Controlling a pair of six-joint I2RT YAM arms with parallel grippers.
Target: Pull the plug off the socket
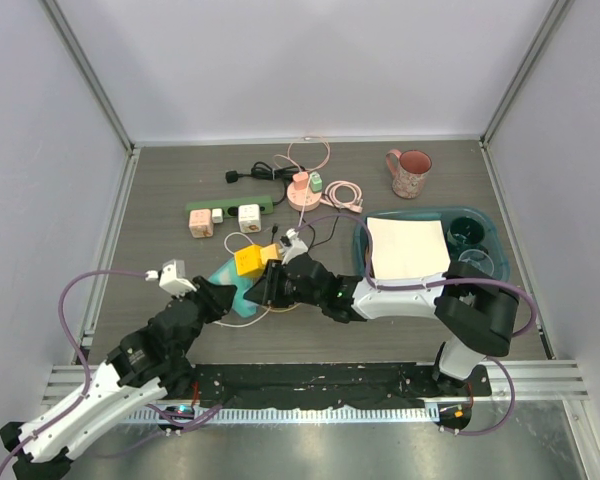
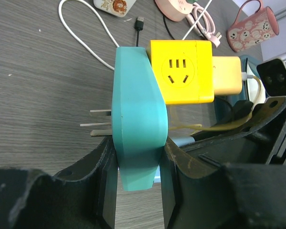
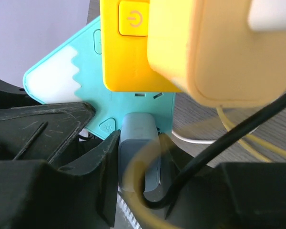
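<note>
Grey-blue plastic plug is sitting pinched between the fingers of the right gripper, jaws pressing on its two flanks. A dark cable is looping out of its back end. Plug appears seated in the face of the teal plastic socket block, with no gap showing between them. Left gripper is clamping that teal block by its broad faces, bare metal prongs sticking out from one side. Both grippers are meeting low over the near-middle of the grey wood-grain table.

Riding on the same block: yellow cube socket, with a pale yellow plug pushed into its side.

Step in hand, as I judge it: both holds are set, the pull is not yet made. Next move is calling for the right arm drawing straight back along the pins while the left is bracing the block. Any twist risks binding the pins or dragging the yellow cube loose.

Containers: translucent blue tray at the right is holding a white flat sheet, a dark green cup and a clear cup. Both cups are too small to tell whether anything is in them. Pink patterned mug is standing upright behind the tray; its inside is showing.
</note>
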